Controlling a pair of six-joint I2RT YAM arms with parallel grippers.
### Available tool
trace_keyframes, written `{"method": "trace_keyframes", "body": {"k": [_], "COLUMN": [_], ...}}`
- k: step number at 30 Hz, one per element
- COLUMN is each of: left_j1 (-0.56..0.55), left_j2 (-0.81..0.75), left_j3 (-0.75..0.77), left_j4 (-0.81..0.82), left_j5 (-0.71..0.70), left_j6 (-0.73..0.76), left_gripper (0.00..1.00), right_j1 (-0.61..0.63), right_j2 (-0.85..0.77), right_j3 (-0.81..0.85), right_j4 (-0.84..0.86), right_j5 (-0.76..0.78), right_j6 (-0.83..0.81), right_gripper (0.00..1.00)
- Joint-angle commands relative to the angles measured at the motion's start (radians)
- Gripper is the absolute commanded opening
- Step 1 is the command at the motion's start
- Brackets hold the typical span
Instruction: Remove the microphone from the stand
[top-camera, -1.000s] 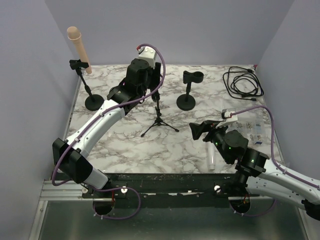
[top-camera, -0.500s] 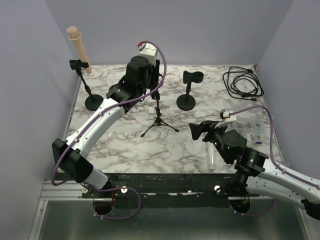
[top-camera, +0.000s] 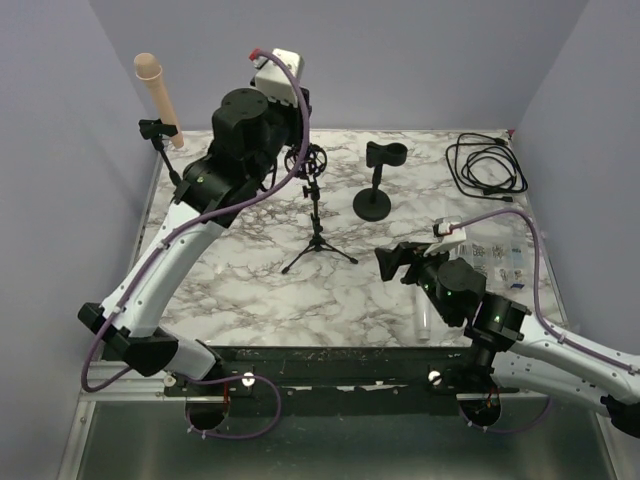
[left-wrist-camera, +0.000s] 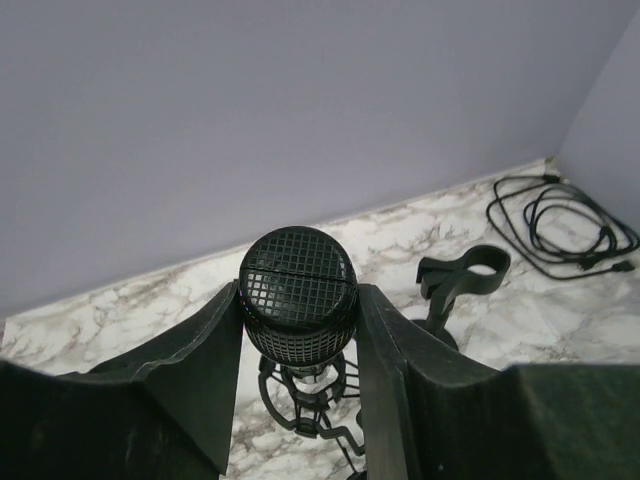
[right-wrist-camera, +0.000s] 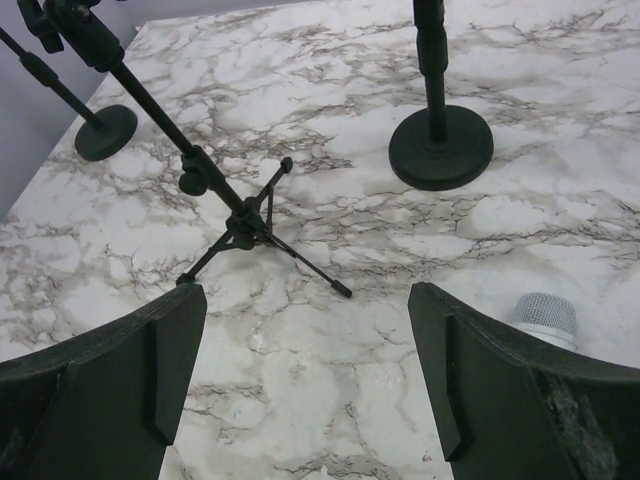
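Note:
A black mesh-headed microphone (left-wrist-camera: 298, 285) sits between the fingers of my left gripper (left-wrist-camera: 298, 302), which is shut on it. It hangs just above the empty ring-shaped shock mount (left-wrist-camera: 300, 395) of the black tripod stand (top-camera: 317, 225). In the top view my left gripper (top-camera: 283, 160) is raised beside the mount (top-camera: 306, 160), and the wrist hides the microphone. My right gripper (right-wrist-camera: 305, 380) is open and empty, well above the table right of the tripod (right-wrist-camera: 245, 225); it also shows in the top view (top-camera: 388, 262).
A round-base stand with a clip (top-camera: 375, 185) stands right of the tripod and another (top-camera: 175, 185) at the far left. A silver-headed microphone (right-wrist-camera: 545, 318) lies by my right gripper. A coiled cable (top-camera: 485, 168) lies at the back right, and a beige cylinder (top-camera: 160, 95) leans in the back left corner.
My left arm has risen and swung left and back, taking the microphone up out of the shock mount. My right arm has barely moved.

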Motion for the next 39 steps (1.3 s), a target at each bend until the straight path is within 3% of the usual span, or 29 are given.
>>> {"method": "trace_keyframes", "body": {"k": [1,5,9,15,21,27,39], "left_j1": [-0.019,-0.023,-0.023,-0.022,-0.051,-0.150,-0.240], "left_j2": [-0.143,-0.274,-0.351,-0.256,-0.140,0.030,0.332], "left_j3": [0.114,0.086,0.047,0.096,-0.052,-0.127,-0.122], "left_j4": [-0.023,0.012,-0.013,-0.240,-0.172,-0.140,-0.103], "left_j5": [0.050,0.128,0.300,0.628,0.844,0.752,0.697], "left_j6": [0.036,-0.020,-0.133,-0.319,-0.435,-0.494,-0.665], "left_gripper": [0.00,0.00,0.00,0.00,0.00,0.00,0.00], "right_j1": [0.003,0.003,0.004,0.004,0.004,0.004,0.004], "right_j2": [0.027,0.057,0.042,-0.062,-0.245,-0.374,-0.409], "right_j3": [0.018,0.031,0.058,0.127,0.168,0.229,0.245], "right_j4": [-0.001,0.005,-0.017,-0.096,-0.138,-0.170,-0.238], "right_j5": [0.008,0.002,0.034,0.086,0.096,0.088,0.106], "right_j6": [0.014,0.014,0.011,-0.009,-0.033,-0.057,-0.040], "right_gripper": [0.90,0.90,0.90,0.89,0.89,0.89,0.89]}}
